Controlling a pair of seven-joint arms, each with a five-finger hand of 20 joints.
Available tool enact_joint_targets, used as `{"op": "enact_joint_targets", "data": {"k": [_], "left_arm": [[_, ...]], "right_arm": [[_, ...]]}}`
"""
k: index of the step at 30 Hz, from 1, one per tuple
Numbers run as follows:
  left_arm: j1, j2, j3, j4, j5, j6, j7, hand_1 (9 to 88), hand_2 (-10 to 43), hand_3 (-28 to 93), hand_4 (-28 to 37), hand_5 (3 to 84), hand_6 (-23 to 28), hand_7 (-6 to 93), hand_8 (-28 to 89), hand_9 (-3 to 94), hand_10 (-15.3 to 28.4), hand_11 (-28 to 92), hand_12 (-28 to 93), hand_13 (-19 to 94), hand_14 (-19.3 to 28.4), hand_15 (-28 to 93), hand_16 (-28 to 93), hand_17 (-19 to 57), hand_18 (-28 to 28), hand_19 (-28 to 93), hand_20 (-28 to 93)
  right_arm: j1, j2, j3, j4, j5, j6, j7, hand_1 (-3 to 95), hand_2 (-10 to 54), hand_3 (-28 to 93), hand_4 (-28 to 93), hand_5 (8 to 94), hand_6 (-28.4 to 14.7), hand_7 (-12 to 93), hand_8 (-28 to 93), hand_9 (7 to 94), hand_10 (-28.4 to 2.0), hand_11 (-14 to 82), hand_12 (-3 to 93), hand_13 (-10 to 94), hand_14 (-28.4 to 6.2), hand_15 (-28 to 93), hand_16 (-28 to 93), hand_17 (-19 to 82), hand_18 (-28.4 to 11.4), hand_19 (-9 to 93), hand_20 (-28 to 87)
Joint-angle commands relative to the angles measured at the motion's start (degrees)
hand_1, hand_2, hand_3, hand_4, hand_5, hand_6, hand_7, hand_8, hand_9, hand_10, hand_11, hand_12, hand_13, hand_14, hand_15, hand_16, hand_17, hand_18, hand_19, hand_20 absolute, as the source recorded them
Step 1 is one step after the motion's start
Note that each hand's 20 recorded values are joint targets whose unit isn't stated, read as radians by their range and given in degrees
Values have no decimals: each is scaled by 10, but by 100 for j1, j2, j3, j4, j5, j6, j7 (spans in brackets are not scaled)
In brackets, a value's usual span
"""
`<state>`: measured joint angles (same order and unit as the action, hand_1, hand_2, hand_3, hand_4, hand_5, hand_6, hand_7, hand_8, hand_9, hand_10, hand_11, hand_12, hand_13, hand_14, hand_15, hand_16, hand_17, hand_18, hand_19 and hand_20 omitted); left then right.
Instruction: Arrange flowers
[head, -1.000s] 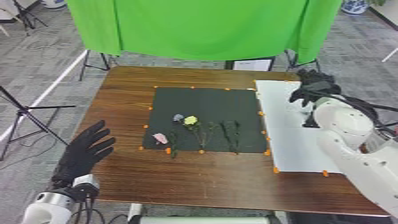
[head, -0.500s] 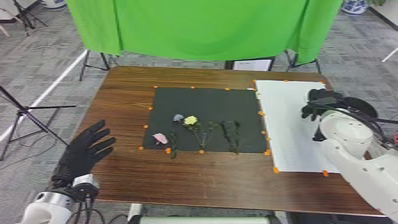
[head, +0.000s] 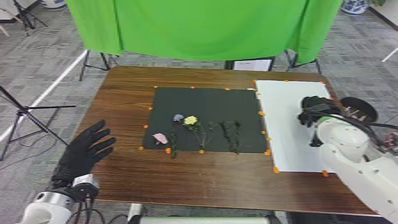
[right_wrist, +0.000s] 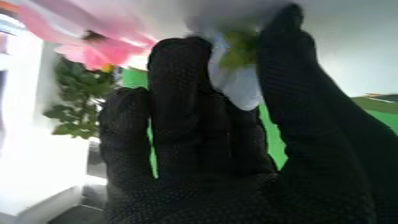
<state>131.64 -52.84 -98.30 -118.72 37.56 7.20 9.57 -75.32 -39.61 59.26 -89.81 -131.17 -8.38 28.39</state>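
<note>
Right wrist view shows the right hand (right_wrist: 213, 170) nearly closed, with a pale flower (right_wrist: 240, 82) pinched between the thumb and the fingers; a pink bloom (right_wrist: 98, 50) and leafy greenery (right_wrist: 75, 95) are behind it. In the head view this hand has moved from the far end of the white sheet to nearer its outer side, beside a dark round thing (head: 358, 109) which I cannot name. For the task, I think it is closing on this flower to pick it up, but the lift is not seen. The pink flower (head: 160, 138), the bluish flower (head: 178, 118) and the yellow flower (head: 190, 120) have stayed on the black mat (head: 209, 102). The left hand (head: 80, 152) is relaxed by the brown table (head: 178, 175). Beyond are green cloth (head: 204, 30), grey carpet and a tripod (head: 31, 107)
</note>
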Motion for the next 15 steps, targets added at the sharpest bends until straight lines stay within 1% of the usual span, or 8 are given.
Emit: {"op": "enact_joint_targets", "data": {"k": [1, 4, 5, 7, 8, 10, 13, 15], "left_arm": [[68, -79, -46, -37, 8, -16, -48, 257, -9, 702, -267, 269, 36, 206, -105, 234, 119, 212, 182, 192, 167, 329, 1, -95, 232, 410, 85], [143, -90, -90, -75, -1, 19, -18, 256, -9, 703, -266, 269, 36, 206, -106, 234, 119, 213, 181, 192, 167, 330, 2, -96, 232, 410, 85], [129, -91, -88, -68, -1, 26, -3, 256, -9, 702, -266, 269, 36, 206, -106, 234, 119, 213, 181, 192, 167, 330, 2, -95, 232, 410, 85], [111, -102, -101, -61, 0, 20, -27, 256, -8, 701, -266, 269, 36, 206, -106, 234, 119, 213, 181, 192, 166, 330, 1, -96, 232, 410, 85], [125, -109, -101, -72, 2, 35, -27, 256, -9, 702, -266, 269, 36, 206, -106, 234, 120, 213, 181, 193, 166, 330, 1, -96, 232, 410, 85], [119, -111, -77, -67, -7, 32, -24, 254, -10, 704, -265, 270, 36, 206, -106, 234, 120, 213, 180, 193, 167, 330, 1, -96, 233, 411, 85], [68, -120, -28, -50, 1, 14, -41, 255, -9, 702, -267, 270, 36, 207, -106, 234, 119, 212, 180, 193, 167, 331, 1, -96, 233, 411, 85], [57, -130, -14, -51, 9, 8, -57, 255, -9, 702, -267, 270, 36, 206, -106, 233, 119, 213, 181, 192, 167, 331, 1, -96, 233, 411, 85]], "right_arm": [[-99, -24, -27, -15, -233, 552, -222, 480, -80, 815, -282, 652, 38, 505, -11, 862, -46, 180, 464, 747, -38, 655, 317, 338, -195, 859, 541], [-101, -55, 9, -132, -189, 657, -269, 482, -86, 826, -282, 680, 38, 492, -9, 875, -43, 190, 467, 761, -39, 659, 320, 348, -197, 868, 542], [-90, -63, 12, -221, -113, 714, -269, 482, -88, 831, -282, 684, 37, 490, -9, 877, -42, 190, 468, 763, -39, 660, 321, 350, -197, 870, 542], [-56, -118, 3, -428, -70, 805, -365, 480, -92, 843, -282, 691, 35, 486, -5, 883, -43, 186, 475, 764, -39, 661, 323, 352, -198, 873, 541], [-4, -156, -48, -528, -73, 890, -427, 480, -93, 845, -283, 693, 35, 485, -4, 883, -43, 185, 479, 764, -39, 662, 324, 353, -199, 875, 541], [146, -260, -176, -741, -27, 1025, -576, 479, -94, 848, -283, 696, 34, 482, -6, 885, -42, 183, 481, 764, -39, 662, 324, 353, -199, 876, 541], [408, -462, -422, -1016, 133, 1089, -791, 475, -95, 856, -282, 698, 32, 480, -5, 888, -41, 177, 487, 765, -39, 663, 325, 353, -200, 877, 542], [539, -624, -552, -1155, 171, 980, -1023, 474, -95, 858, -282, 699, 31, 479, -4, 889, -43, 175, 491, 764, -39, 664, 326, 353, -200, 877, 542]]}}
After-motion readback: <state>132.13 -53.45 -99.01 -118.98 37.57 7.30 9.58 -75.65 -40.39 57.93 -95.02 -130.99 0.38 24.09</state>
